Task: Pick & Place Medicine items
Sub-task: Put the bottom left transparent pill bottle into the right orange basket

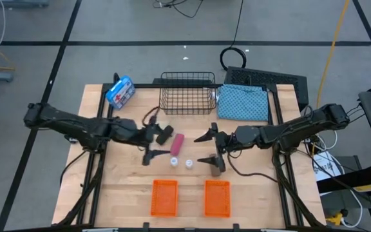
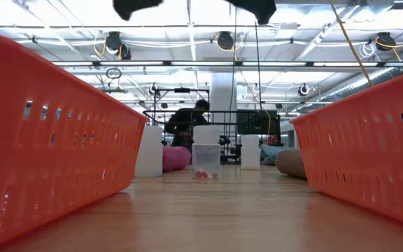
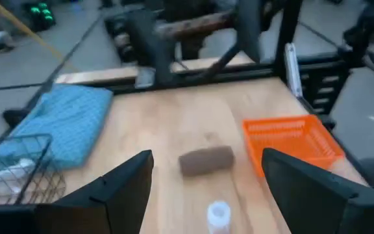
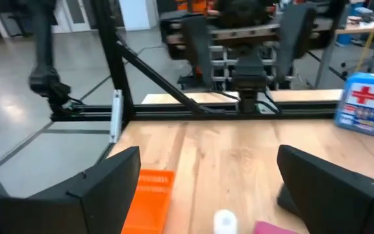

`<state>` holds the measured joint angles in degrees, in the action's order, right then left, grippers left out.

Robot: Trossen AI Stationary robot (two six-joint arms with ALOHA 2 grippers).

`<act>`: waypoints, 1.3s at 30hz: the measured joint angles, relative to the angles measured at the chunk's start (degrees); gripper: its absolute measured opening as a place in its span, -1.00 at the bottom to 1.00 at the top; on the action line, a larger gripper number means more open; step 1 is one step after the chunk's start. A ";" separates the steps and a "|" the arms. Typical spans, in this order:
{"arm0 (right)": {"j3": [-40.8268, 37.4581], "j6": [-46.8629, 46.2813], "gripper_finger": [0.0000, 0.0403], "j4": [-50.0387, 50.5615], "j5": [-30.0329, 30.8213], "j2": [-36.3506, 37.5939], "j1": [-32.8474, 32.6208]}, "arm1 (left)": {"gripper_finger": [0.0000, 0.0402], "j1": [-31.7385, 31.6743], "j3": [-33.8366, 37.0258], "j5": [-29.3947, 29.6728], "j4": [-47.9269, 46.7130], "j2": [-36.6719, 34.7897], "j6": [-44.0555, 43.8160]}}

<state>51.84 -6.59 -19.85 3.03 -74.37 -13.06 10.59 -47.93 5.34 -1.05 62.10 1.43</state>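
Observation:
On the table's middle lie a pink piece (image 1: 178,144), a black piece (image 1: 167,134) beside it, and a brown piece (image 1: 216,169) (image 3: 205,160). Two white bottles (image 1: 174,160) (image 1: 189,164) stand between my grippers. The low view shows three bottles (image 2: 149,150) (image 2: 206,152) (image 2: 250,151) upright on the wood. My left gripper (image 1: 160,144) hovers open, left of the pink piece and above the table. My right gripper (image 1: 204,148) hovers open to the right, facing the left one. Nothing sits between either pair of fingers.
Two orange baskets (image 1: 164,196) (image 1: 216,196) stand near the table's front edge. At the back are a wire basket (image 1: 187,93), a blue patterned cloth (image 1: 242,103) and a blue-and-white package (image 1: 120,91). A person (image 2: 187,122) shows in the room beyond.

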 joint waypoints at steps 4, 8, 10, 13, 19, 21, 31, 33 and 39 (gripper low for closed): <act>0.02 -0.24 0.75 0.02 0.02 -0.02 -0.64 | 0.49 0.68 8.18 5.88 1.94 -13.88 -1.88; 0.24 -1.26 0.75 0.16 3.96 -0.75 -1.68 | 0.49 1.24 14.68 8.53 1.27 -25.28 -5.25; 1.56 -1.26 0.75 2.97 6.41 -1.80 -2.73 | 0.49 1.57 17.23 9.88 1.17 -29.91 -6.05; 6.69 -1.27 0.75 10.16 9.48 -4.87 -3.98 | 0.49 1.66 20.30 12.66 1.67 -35.01 -6.14; 21.39 -1.73 0.75 30.87 10.59 -15.62 -4.75 | 0.49 1.66 25.02 17.06 1.22 -40.08 -6.64; 24.88 -1.71 0.75 34.44 10.57 -19.65 -4.51 | 0.49 1.66 25.79 17.27 1.42 -40.14 -7.56; 27.47 -4.70 0.75 36.50 10.32 -31.69 -3.26 | 0.49 1.66 27.50 17.25 1.21 -37.53 -7.98; 27.47 -4.83 0.75 36.48 10.36 -33.23 -3.11 | 0.49 1.66 27.52 17.23 1.21 -36.86 -7.92; 27.45 -4.94 0.75 36.94 10.38 -35.59 -2.78 | 0.49 1.66 27.53 17.21 1.23 -35.44 -7.78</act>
<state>79.29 -11.53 17.08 13.41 -109.96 -15.83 12.25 -20.40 22.55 0.19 26.67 -6.35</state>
